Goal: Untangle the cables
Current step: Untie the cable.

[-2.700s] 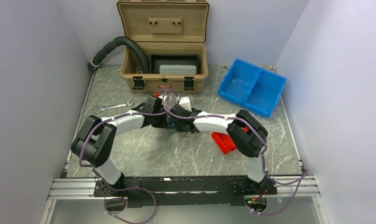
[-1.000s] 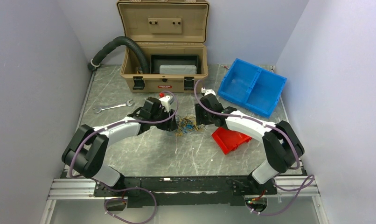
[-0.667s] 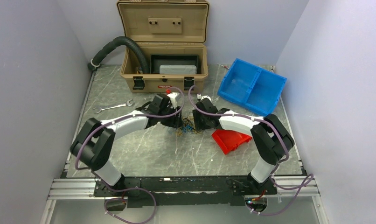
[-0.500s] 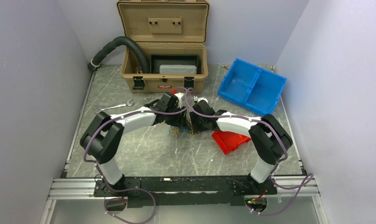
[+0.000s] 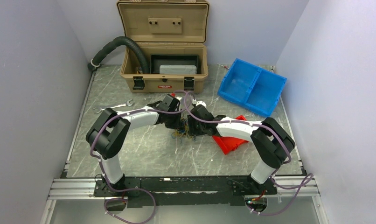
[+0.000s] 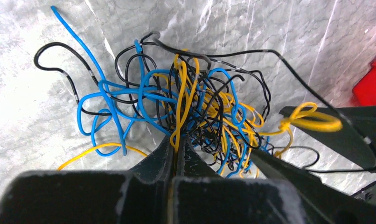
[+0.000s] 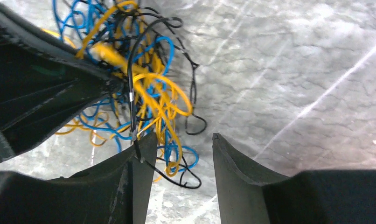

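Observation:
The cables [image 5: 183,134] are a loose tangle of thin blue, yellow and black wires on the marble table, between the two grippers. In the left wrist view the tangle [image 6: 195,107] lies just ahead of my left gripper [image 6: 177,142], which is shut on a yellow wire that runs up from the tips. My right gripper [image 7: 182,136] is open, and yellow, blue and black loops of the tangle [image 7: 144,88] hang by its left finger [image 7: 142,163]. From above, the left gripper [image 5: 178,123] and the right gripper [image 5: 190,127] nearly touch over the tangle.
A red bin [image 5: 230,140] lies just right of the tangle, under the right arm. Behind are an open tan toolbox [image 5: 163,83], a black corrugated hose [image 5: 116,45] and a blue two-part bin [image 5: 251,86]. A wrench [image 5: 112,107] lies at the left.
Both grippers have moved inward and come together over the tangle. The left gripper has shut on a yellow wire. The right gripper's jaws have narrowed a little.

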You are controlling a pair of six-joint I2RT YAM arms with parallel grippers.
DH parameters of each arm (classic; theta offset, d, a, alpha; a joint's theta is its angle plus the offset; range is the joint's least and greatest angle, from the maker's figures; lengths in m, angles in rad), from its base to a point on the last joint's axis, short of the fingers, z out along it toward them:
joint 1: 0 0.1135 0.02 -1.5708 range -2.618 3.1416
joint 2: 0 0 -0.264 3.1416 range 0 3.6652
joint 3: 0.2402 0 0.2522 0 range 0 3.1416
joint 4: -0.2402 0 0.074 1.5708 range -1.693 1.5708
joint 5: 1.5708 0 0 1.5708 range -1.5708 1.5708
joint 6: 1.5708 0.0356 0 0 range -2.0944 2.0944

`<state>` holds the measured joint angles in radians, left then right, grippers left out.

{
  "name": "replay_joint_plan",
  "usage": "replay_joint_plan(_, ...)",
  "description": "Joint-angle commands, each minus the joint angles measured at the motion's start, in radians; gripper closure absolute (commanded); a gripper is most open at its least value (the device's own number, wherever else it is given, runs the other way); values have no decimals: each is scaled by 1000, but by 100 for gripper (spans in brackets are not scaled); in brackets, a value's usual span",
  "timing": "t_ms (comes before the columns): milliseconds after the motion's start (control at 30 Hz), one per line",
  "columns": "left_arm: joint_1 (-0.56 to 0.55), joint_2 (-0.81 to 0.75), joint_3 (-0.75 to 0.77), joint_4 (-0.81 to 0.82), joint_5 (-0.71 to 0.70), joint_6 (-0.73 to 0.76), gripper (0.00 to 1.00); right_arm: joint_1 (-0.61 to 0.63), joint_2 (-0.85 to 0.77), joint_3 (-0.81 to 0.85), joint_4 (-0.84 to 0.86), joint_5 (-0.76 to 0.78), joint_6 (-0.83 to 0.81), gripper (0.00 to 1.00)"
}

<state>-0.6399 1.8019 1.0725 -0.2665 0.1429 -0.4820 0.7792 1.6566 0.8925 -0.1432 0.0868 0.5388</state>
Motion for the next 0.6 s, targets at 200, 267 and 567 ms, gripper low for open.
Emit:
replay_joint_plan(200,86,-173,-152,-49,-79,40,100,-31,-18,68,-220,284,19,52)
replay_joint_plan(267,124,-215,-194,-37,-53,44,100,-55,-49,45,-212,276,12,52)
replay_joint_plan(567,151,-289,-269,79,137,84,100,-75,-188,3,-65,6,-199,47)
